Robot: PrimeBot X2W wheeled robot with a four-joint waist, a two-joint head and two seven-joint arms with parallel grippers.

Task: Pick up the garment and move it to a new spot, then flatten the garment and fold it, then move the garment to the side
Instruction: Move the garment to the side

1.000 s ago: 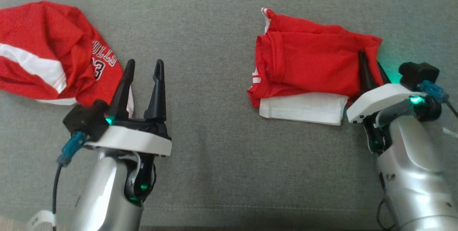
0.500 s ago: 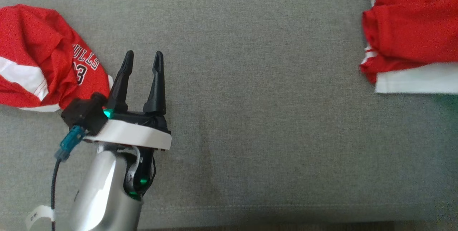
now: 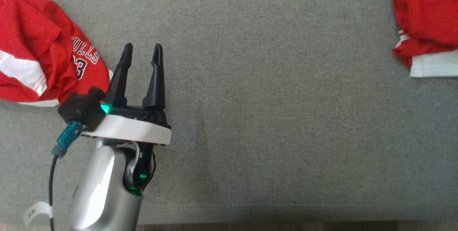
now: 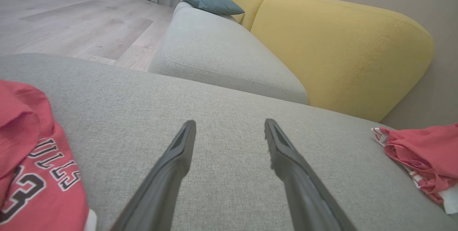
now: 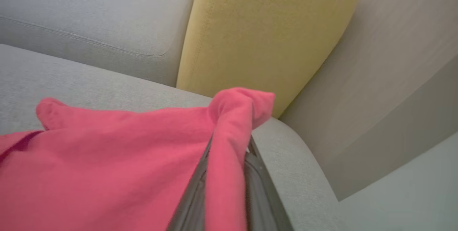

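Pinching the folded garment (image 5: pixel 107 159), right claw (image 5: pixel 230 145) is clamped; left claw (image 3: pixel 142 50) spreads wide, empty.

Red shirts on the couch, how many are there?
2. A crumpled jersey lies at the left, beside the left tool; a folded garment sits at the far right, partly cut off.

Folded shirt (image 3: pixel 425 20): slid far to the right, from the middle of the seat (image 3: pixel 268 116) to the edge of the head view (its left end pokes in).
Right gripper (image 5: pixel 229 145): went right with it, pinching the red cloth.
Left gripper (image 3: pixel 142 47): crept forward a little.
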